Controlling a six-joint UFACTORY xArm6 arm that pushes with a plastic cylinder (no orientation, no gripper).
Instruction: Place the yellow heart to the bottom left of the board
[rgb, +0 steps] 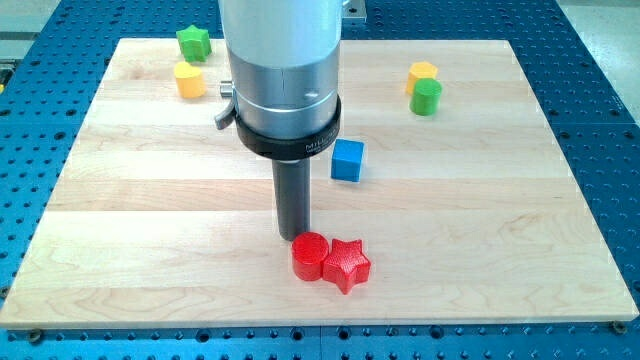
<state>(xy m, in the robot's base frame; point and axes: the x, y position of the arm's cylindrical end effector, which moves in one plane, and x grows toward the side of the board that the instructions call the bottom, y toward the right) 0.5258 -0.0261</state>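
A blue perforated bench carries the wooden worktop (120, 250). No pincer shows; the tip (293, 237) touches the red cylinder (309, 255), well apart from the yellow heart (189, 79). Approach step: it must reach the heart's far side.

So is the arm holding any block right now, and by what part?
Nothing is held. My tip has no grip; it stands right behind the red cylinder, far from the yellow heart.

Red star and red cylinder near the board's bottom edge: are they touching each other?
Touching. The camera view shows the red star pressed against the right side of the red cylinder, no wood visible between them. My tip sits just above-left of the cylinder.
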